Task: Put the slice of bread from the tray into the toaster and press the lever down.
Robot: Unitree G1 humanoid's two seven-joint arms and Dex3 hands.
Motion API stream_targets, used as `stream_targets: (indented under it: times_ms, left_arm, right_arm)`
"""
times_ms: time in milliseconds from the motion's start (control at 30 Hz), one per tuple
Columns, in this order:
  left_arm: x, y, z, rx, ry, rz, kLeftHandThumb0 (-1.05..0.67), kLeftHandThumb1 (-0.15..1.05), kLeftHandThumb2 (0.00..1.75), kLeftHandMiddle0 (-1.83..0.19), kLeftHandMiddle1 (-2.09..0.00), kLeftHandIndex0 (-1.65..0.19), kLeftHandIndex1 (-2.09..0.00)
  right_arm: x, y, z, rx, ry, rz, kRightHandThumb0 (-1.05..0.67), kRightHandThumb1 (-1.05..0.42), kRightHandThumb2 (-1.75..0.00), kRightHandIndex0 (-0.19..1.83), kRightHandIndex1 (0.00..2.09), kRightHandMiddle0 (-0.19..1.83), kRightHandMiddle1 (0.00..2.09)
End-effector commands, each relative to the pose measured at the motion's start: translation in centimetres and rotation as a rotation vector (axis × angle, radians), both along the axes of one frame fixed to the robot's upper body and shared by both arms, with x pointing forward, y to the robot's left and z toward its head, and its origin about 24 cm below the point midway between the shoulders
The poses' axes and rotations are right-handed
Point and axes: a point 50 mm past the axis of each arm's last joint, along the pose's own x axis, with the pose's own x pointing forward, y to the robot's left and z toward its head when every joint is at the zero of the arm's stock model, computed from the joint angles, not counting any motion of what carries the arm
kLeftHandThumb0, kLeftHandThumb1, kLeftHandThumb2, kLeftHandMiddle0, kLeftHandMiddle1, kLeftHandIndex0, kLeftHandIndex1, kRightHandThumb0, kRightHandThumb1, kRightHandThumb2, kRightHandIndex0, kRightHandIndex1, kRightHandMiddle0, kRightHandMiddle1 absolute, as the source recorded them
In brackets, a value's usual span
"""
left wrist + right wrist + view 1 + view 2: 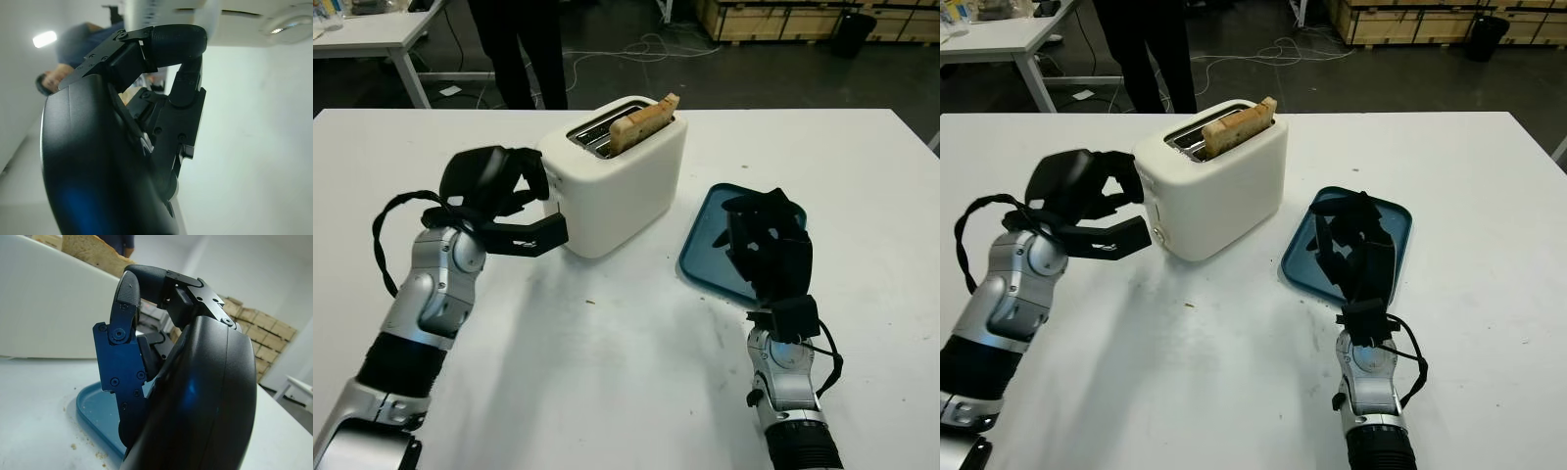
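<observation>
Bread part looks done — the browned slice of bread [644, 122] is standing in the right-hand slot of the glossy white two-slot toaster [617, 181], its top still sticking well above the rim, so the lever is apparently not pressed yet. The blue rounded plastic tray [710, 235] is sitting to the right of the toaster with no bread on it, just crumbs.

The left hand [514, 206] is sitting right at the toaster's near-left end, fingers curled, gripping nothing visible; one finger is reaching toward that end face, and in the left wrist view a fingertip [178, 41] is up against the white body. I can't make out the lever itself or whether it is being touched.

The right hand [766, 240] is hovering over the tray, fingers curled, empty — idle.

Remaining: pushing the lever down.

A person's dark legs [521, 49] are standing behind the white table [626, 392].
</observation>
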Motion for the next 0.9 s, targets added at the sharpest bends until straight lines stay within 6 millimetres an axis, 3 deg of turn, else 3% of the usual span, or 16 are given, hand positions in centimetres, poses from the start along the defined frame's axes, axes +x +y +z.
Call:
stream_targets:
  times_ms: [0,67,133,233,267,367,467,633,767,867]
  left_arm:
    - [-0.2,-2.1,-3.9,0.003,0.154,-0.002,-0.12,0.91,0.10,-0.79,-1.71,-0.79,-1.18]
    - [-0.8,-4.0,-6.7,-0.042,0.215,0.000,-0.12,0.92,0.10,-0.83,-1.50,-0.85,-0.84]
    - [-1.8,-6.1,-9.0,-0.100,0.262,-0.020,-0.12,0.92,0.11,-0.87,-1.28,-0.97,-0.63]
    - [-3.3,-8.4,-10.9,-0.143,0.294,-0.059,-0.11,0.92,0.15,-0.85,-1.33,-1.04,-0.59]
    - [-3.6,-8.8,-11.1,-0.144,0.296,-0.071,-0.12,0.92,0.17,-0.83,-1.43,-1.05,-0.65]
    - [-4.2,-9.3,-11.3,-0.159,0.310,-0.092,-0.13,0.92,0.19,-0.82,-1.45,-1.01,-0.75]
    - [-4.3,-9.2,-11.1,-0.155,0.318,-0.100,-0.12,0.92,0.19,-0.86,-1.21,-0.98,-0.63]
    - [-4.5,-8.7,-10.8,-0.187,0.301,-0.091,-0.10,0.92,0.16,-0.79,-1.44,-1.01,-0.61]
    - [-4.7,-8.5,-10.2,-0.194,0.293,-0.093,-0.10,0.92,0.17,-0.85,-1.31,-1.00,-0.53]
    - [-4.9,-8.3,-8.8,-0.242,0.245,-0.103,-0.10,0.92,0.20,-0.83,-1.36,-1.00,-0.52]
  right_arm:
    - [-0.1,-0.1,0.5,0.028,-0.033,0.013,-0.42,-0.92,-0.38,0.79,1.75,0.57,1.50]
    - [-0.1,-0.2,0.4,0.038,-0.035,0.023,-0.42,-0.92,-0.37,0.79,1.75,0.58,1.49]
    - [-0.2,-0.3,0.4,0.031,-0.030,0.024,-0.44,-0.92,-0.37,0.81,1.75,0.58,1.50]
    - [-0.2,-0.5,0.3,0.039,-0.020,0.030,-0.44,-0.92,-0.36,0.81,1.75,0.58,1.49]
    - [-0.2,-0.5,0.3,0.041,-0.018,0.031,-0.44,-0.92,-0.36,0.81,1.75,0.59,1.49]
    - [-0.3,-0.6,0.2,0.054,-0.014,0.034,-0.43,-0.92,-0.36,0.81,1.75,0.59,1.48]
    - [-0.3,-0.6,0.1,0.047,-0.016,0.033,-0.42,-0.92,-0.36,0.81,1.75,0.59,1.49]
    - [-0.4,-0.5,0.0,0.054,-0.012,0.038,-0.43,-0.92,-0.36,0.80,1.75,0.58,1.48]
    - [-0.4,-0.4,0.0,0.045,-0.017,0.040,-0.43,-0.92,-0.36,0.79,1.75,0.57,1.49]
    - [-0.4,-0.4,0.0,0.048,-0.014,0.043,-0.44,-0.92,-0.36,0.79,1.75,0.57,1.50]
